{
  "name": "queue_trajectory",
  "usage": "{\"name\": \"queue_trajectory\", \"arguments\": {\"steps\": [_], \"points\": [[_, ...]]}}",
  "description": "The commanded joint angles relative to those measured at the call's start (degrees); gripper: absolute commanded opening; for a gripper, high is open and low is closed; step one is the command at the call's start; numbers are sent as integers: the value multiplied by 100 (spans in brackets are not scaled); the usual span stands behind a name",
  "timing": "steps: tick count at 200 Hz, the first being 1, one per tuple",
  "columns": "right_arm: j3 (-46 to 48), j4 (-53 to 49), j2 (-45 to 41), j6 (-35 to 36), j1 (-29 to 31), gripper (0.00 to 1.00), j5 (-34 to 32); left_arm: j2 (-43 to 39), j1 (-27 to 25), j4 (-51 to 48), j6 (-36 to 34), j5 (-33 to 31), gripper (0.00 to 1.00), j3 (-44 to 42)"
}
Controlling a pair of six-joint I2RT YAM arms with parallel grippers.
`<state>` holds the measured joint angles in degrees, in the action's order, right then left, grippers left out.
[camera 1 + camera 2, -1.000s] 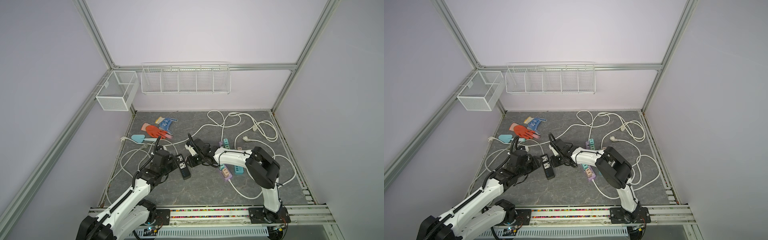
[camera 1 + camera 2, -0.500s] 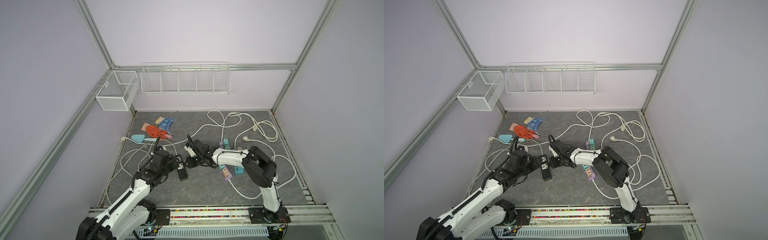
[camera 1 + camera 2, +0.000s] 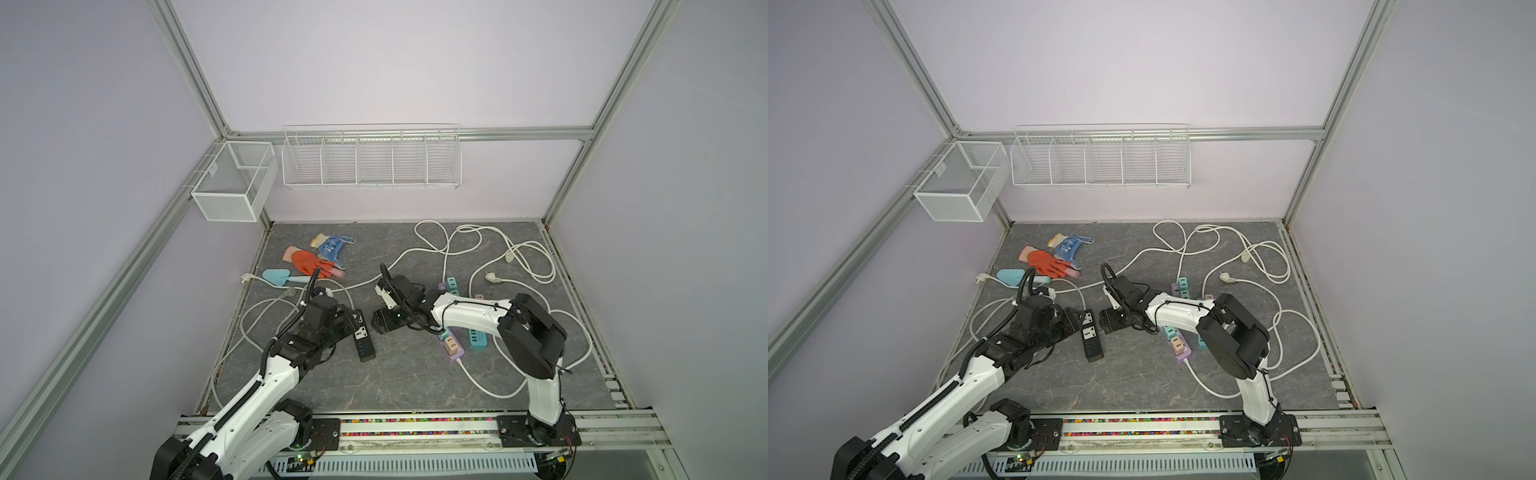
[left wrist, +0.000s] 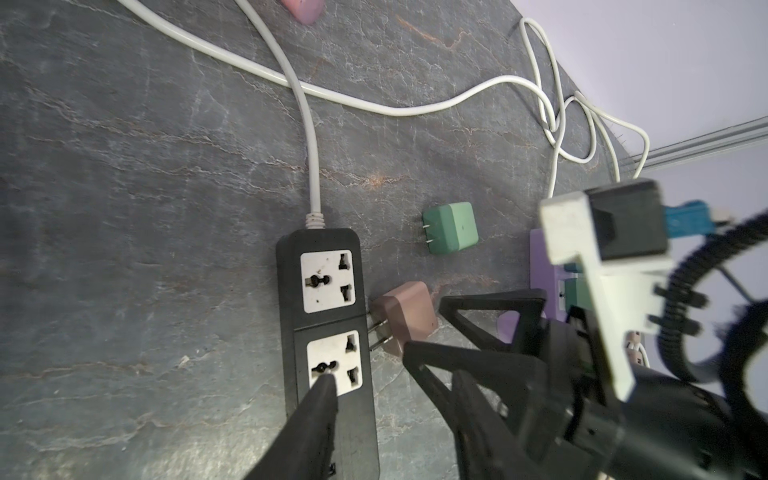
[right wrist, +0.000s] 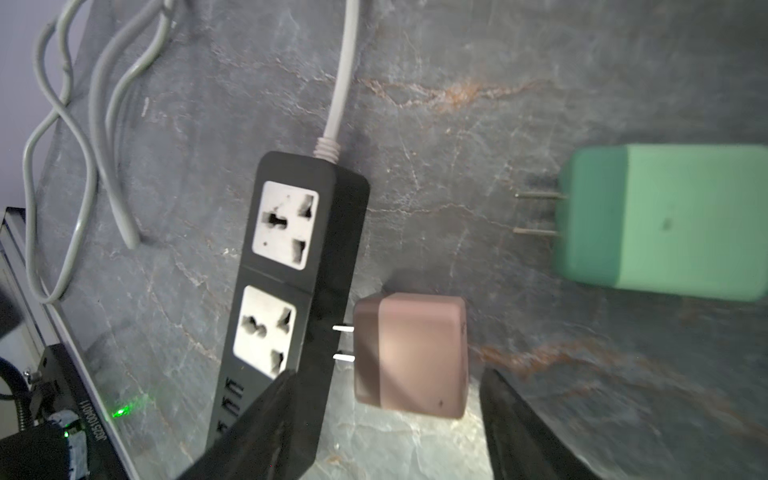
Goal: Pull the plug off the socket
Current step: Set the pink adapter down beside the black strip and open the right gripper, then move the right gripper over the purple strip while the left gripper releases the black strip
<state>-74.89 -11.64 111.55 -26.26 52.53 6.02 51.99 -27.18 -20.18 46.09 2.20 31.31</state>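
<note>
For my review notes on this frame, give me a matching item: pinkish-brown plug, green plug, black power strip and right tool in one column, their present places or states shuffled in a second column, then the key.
Column one
1. pinkish-brown plug
2. green plug
3. black power strip
4. right tool

Column two
A. nothing plugged into it
B. open, straddling a plug without gripping it
C. lying on the table right beside the strip, bare prongs pointing at its side
D. lying on the table farther from the strip, prongs bare

Pairs: 1-C, 2-D, 3-A, 4-B
</note>
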Motion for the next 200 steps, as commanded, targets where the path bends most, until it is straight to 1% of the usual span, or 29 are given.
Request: {"name": "queue_trajectory", "arguments": {"steps": [1,22,39,71,100,127,166,200], "points": [[213,-173,-589,290,-50,78,-395,-168,-33,-201,-61,-42,53,167],[368,-299,-1006,504,-50,83,-692,-296,-38,-185,-63,-24,63,108],[537,-360,-1405,664,-50,91,-927,-383,-33,-131,6,27,71,70],[940,-371,-2087,933,-55,100,-1170,-446,-33,54,138,155,80,17],[1224,-725,-2644,897,-79,93,-1560,-372,-126,520,363,334,81,-77],[1572,-1029,-3202,743,-132,89,-1784,-190,-464,672,484,215,80,-31],[1749,-1764,-3620,495,-197,89,-2150,192,-1043,1080,697,73,78,-37],[1964,-2204,-3930,244,-256,89,-2390,737,-1548,1601,815,9,77,36]]}}
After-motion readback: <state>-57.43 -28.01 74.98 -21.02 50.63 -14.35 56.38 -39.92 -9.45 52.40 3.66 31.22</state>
